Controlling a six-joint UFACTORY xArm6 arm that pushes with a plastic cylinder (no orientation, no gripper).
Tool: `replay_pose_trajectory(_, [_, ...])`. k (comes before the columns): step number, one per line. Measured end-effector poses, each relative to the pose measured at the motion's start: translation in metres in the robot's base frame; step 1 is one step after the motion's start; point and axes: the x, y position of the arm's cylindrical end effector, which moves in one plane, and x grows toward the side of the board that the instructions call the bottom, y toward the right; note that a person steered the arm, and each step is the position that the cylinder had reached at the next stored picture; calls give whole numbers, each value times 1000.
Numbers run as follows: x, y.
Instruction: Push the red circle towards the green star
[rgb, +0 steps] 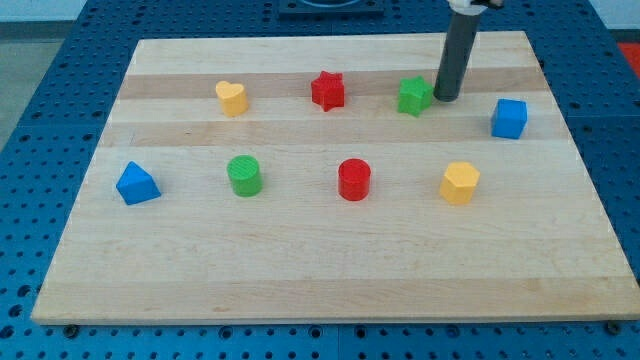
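My tip (444, 98), bare and holding nothing, sits just at 3 o'clock of the green star (414, 96). The red circle (354, 179) lies mid-board, at the star's 7 o'clock. I should loop to the circle's 7 o'clock side and push toward 1 o'clock. The board (300, 285) has open room there; edges are far.

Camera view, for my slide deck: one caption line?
My tip sits just right of the green star, far from the red circle on the wooden board.
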Motion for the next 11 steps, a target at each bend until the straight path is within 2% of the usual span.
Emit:
replay_pose_trajectory(3, [0, -131])
replay_pose_trajectory(5, [-1, -48])
replay_pose_trajectory(6, [40, -35])
replay_pose_trajectory(7, [118, -89])
replay_pose_trajectory(9, [211, -96])
replay_pose_trajectory(10, [213, -99])
replay_pose_trajectory(11, [200, -150])
